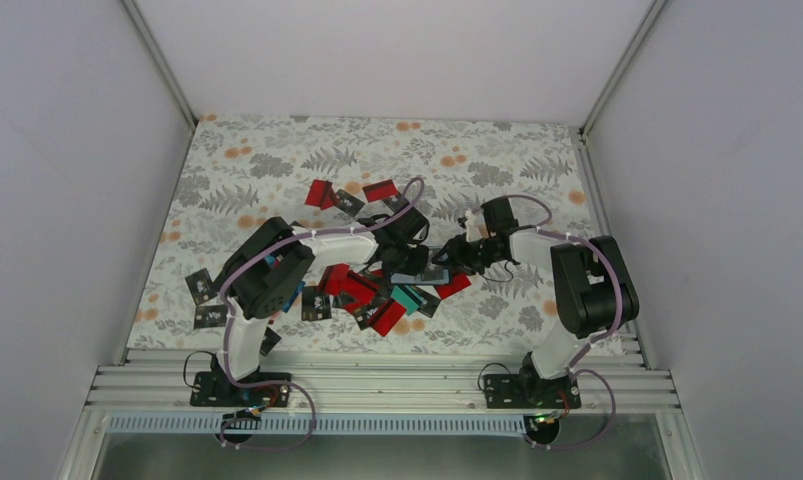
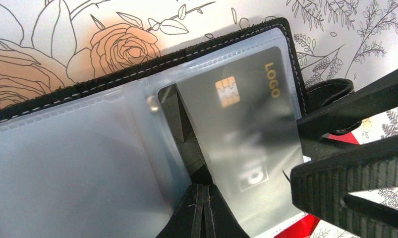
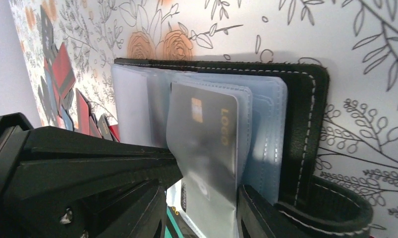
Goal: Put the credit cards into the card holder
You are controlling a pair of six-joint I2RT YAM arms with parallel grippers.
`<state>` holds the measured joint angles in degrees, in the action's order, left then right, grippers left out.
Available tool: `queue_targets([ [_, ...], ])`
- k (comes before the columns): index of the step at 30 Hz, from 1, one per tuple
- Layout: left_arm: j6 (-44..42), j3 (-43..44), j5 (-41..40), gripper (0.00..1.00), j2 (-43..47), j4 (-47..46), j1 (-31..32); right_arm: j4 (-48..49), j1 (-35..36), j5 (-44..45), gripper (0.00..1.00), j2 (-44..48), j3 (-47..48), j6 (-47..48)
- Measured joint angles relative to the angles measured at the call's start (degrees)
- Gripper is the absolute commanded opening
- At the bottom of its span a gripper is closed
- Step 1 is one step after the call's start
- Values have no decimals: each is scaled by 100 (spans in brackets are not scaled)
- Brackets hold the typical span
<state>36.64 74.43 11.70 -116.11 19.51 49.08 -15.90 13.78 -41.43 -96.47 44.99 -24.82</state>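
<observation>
The card holder (image 2: 137, 69) lies open on the flowered cloth, its black stitched cover (image 3: 306, 114) under several clear sleeves. A black credit card (image 2: 236, 124) with a gold chip sits inside one raised sleeve (image 3: 206, 134). My left gripper (image 2: 202, 208) is shut, its tip at the card's inner edge, by the sleeve's opening. My right gripper (image 3: 206, 208) is open, with that sleeve's near edge between its fingers (image 3: 256, 213). Both grippers meet over the holder (image 1: 414, 277). Loose red cards (image 1: 352, 290), a teal card (image 1: 407, 297) and black cards (image 1: 209, 316) lie scattered around.
More cards (image 1: 322, 192) lie farther back on the cloth. The holder's strap loop (image 3: 335, 208) sticks out at its near right side. Grey walls (image 1: 77, 200) close in the table left and right. A metal rail (image 1: 377, 385) runs along the near edge.
</observation>
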Motion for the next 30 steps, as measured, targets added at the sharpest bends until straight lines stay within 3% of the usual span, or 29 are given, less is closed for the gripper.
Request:
queue_targets([
  [21, 33, -11, -79, 2, 129, 151, -7, -17, 258, -551, 38, 354, 2, -111],
  [30, 181, -452, -205, 2, 1132, 330, -208, 0, 651, -538, 38, 284, 245, -352],
])
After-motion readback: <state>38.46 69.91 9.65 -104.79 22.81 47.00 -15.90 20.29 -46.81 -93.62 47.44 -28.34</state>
